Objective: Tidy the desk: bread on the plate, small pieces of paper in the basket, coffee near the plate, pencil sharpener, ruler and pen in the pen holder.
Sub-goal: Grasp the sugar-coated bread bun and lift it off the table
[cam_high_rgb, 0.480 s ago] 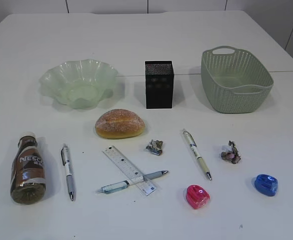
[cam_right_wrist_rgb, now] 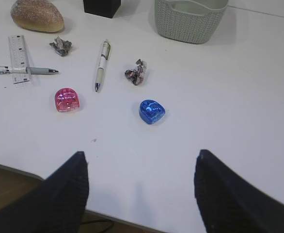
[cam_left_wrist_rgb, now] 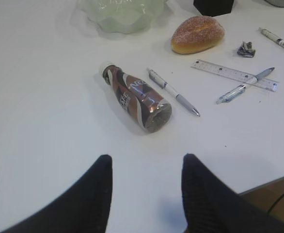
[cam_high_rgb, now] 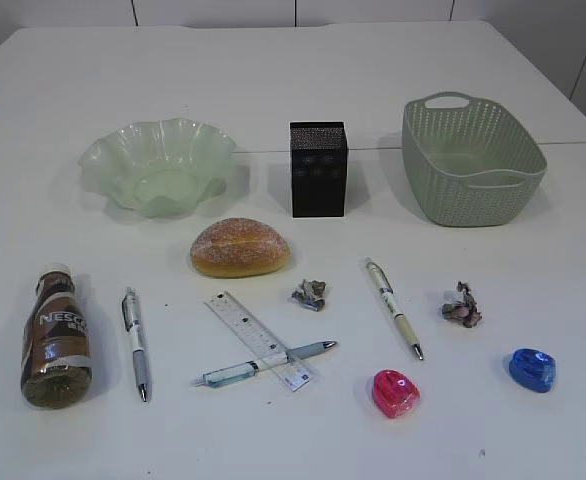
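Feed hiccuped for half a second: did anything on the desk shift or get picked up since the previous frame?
Nothing visibly changed. The bread, coffee bottle, pens, ruler, sharpeners and paper scraps all lie where they were, and neither arm has entered the exterior view.

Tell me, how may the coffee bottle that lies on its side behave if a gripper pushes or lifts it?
The coffee bottle lies on its round side, so a sideways push would probably make it roll, perhaps toward the pen beside it. It looks full of dark liquid, so likely heavy for its size. Its glossy wrap may be slippery between the fingers.
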Controlling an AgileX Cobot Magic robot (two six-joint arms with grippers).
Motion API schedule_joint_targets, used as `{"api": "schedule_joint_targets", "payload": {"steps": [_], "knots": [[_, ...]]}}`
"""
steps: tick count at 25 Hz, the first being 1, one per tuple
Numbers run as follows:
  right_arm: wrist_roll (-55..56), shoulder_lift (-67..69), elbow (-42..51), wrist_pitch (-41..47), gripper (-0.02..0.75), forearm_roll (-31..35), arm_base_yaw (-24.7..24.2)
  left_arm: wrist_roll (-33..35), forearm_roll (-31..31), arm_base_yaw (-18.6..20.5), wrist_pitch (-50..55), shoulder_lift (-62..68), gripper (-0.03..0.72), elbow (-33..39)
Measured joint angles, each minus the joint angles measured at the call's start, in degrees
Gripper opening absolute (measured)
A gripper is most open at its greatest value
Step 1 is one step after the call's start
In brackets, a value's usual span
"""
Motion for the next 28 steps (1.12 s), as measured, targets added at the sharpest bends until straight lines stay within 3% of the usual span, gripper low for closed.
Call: {"api": "schedule_joint_targets", "payload": {"steps": [20,28], "knots": [[0.00,0.00,0.00,0.00,0.533,0.00,0.00,0.00,-2.52,0.00,0.33,0.00,0.330,0.00],[0.00,0.00,0.00,0.13,0.533,0.58,0.00,-0.61,-2.56,0.00,4.82,8.07,0.330,-7.11]]}}
